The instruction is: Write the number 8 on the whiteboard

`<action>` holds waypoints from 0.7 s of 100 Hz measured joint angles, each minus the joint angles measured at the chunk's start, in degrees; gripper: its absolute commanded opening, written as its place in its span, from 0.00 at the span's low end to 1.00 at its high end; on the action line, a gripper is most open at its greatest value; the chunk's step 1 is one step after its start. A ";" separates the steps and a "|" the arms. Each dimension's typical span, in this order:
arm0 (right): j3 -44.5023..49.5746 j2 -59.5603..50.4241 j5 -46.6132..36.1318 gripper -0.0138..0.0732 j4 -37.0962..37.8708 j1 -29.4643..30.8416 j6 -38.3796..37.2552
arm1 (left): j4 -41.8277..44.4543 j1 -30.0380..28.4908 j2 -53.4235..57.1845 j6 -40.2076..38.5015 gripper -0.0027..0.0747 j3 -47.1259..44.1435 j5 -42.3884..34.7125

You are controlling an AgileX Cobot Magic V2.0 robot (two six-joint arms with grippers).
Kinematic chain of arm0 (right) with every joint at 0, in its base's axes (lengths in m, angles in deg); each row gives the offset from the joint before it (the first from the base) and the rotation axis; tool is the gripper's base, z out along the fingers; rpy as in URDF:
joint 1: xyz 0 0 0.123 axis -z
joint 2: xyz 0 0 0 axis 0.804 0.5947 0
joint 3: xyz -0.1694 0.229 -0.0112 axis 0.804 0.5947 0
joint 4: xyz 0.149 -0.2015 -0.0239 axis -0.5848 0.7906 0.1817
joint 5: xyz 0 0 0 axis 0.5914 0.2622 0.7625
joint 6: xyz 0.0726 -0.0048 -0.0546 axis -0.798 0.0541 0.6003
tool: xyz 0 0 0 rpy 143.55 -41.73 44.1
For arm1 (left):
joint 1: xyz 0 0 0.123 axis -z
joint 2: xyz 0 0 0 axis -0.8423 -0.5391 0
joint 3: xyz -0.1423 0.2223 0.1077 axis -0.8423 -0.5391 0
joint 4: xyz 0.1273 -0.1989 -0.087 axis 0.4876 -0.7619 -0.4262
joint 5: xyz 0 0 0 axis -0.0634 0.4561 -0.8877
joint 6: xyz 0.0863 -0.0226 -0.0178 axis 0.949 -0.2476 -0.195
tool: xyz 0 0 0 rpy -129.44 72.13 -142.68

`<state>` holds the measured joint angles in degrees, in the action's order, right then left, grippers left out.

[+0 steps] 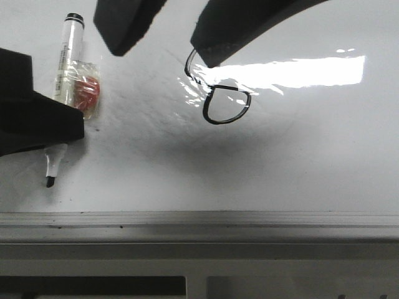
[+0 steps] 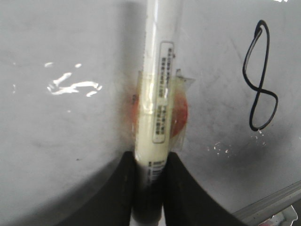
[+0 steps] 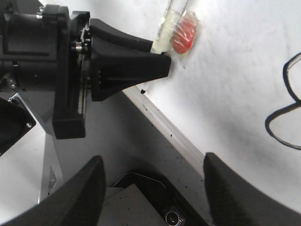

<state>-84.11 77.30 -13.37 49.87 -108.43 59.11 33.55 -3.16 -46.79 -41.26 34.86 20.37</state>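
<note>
The whiteboard (image 1: pixel 299 162) filled most of the front view: glossy white, faint grey smudges, a hard bar of glare across its upper right, and a grey metal edge rail (image 1: pixel 199 219) along the near side.

The number 8 (image 1: pixel 219 93) was drawn in thin black line near the board's centre, slanted; its wider lower loop was clear, its narrow upper loop partly hidden behind a dark gripper finger and washed out by glare. In the left wrist view the whole figure (image 2: pixel 259 77) showed unobstructed, both loops closed.

Left gripper (image 2: pixel 149 179) was clamped on a whiteboard marker (image 1: pixel 65 81), both black fingers (image 2: pixel 188 188) pressed against the white barrel. The marker lay well to the left of the 8, uncapped, black tip (image 1: pixel 49 181) pointing toward the edge rail and at or very close to the board surface; contact could not be confirmed. A red-orange blob under clear tape (image 1: pixel 86 92) was stuck to the barrel above the grip point. A printed label ran along the barrel (image 2: pixel 162 89).

Right gripper (image 1: pixel 165 31) hung over the board above the 8, fingers spread apart, gripping nothing. One finger (image 1: pixel 237 34) overlapped the top of the 8 in the front view. From the right wrist view, its two fingers (image 3: pixel 75 197) stood wide, with the left arm's black gripper body (image 3: pixel 70 61) and the taped marker (image 3: pixel 176 33) beyond them, and part of the 8 (image 3: pixel 284 113) at the frame edge.
</note>
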 measured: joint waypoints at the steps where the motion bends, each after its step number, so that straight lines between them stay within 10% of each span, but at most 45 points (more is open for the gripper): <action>1: 0.00 0.00 0.00 0.61 0.00 0.00 0.00 | 0.00 0.00 0.00 0.00 0.26 0.00 0.00; 20: 0.00 0.00 0.09 0.57 0.10 0.00 0.00 | 0.02 0.13 0.11 -0.09 0.47 0.12 0.81; 48: 0.00 -5.27 -0.46 0.08 5.83 0.00 0.00 | -0.22 0.13 2.09 -0.09 0.47 0.12 1.24; 70: 5.13 -15.47 -4.75 0.09 13.01 0.00 0.00 | 0.83 0.13 11.46 0.85 0.01 -1.15 1.33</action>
<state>-78.98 61.83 -18.13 62.87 -108.43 59.11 34.37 -3.04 -35.33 -40.41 33.71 21.70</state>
